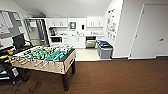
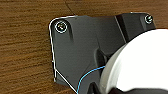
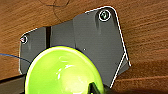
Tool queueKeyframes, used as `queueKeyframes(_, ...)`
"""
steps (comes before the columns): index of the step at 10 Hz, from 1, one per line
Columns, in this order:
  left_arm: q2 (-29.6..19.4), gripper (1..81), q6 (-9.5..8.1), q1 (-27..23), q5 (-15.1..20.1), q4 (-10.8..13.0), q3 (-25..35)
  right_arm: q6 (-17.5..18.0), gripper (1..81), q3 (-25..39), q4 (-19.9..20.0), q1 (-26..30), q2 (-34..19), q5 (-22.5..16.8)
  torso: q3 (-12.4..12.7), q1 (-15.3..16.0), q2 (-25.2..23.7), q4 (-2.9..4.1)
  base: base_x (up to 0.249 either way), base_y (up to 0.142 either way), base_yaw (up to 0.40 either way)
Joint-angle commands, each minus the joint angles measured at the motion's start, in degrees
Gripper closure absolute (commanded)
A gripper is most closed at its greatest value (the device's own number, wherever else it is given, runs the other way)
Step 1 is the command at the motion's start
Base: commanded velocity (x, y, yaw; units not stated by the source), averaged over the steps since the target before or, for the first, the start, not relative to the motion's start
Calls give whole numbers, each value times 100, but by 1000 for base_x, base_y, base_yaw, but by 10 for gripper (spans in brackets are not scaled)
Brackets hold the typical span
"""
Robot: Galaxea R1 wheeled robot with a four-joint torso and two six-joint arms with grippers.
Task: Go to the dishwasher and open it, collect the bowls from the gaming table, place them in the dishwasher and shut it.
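- The dishwasher [image 1: 90, 42] stands in the far kitchen's white cabinets [image 1: 75, 41], its door down, open.
- A foosball table [image 1: 47, 58] stands near on the left, on brown carpet [image 1: 120, 77].
- Grey bins [image 1: 105, 49] stand at the right wall, at the carpet's far edge.
- Left wrist view: a white bowl [image 2: 140, 65] close to the camera; grip cannot be told.
- Right wrist view: a green bowl [image 3: 62, 72] over the carpet; a dark finger [image 3: 94, 88] overlaps its rim, though whether it grips cannot be told.

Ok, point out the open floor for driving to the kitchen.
Brown carpet lies bare between the foosball table and the white wall with the door. Pale kitchen floor is free between that table and the bins. It is crowded left, around the desk.
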Motion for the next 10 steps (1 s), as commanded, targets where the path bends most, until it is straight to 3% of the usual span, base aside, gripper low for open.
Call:
queueKeyframes(1, -33, 811, -9, -236, 298, 8, 16, 7, 811, 41, -32, 210, -36, -339, 0, 0, 0, 0, 182, 0, 0)
queueKeyframes(7, 28, 811, 0, -236, 307, 17, 16, 7, 811, 6, -23, 263, 16, -339, 0, 0, 0, 0, 183, 0, 0)
queueKeyframes(10, 37, 811, -9, -236, 307, 34, 16, 16, 811, -56, -15, 263, 16, -339, 0, 0, 0, 0, 184, -70, 0)
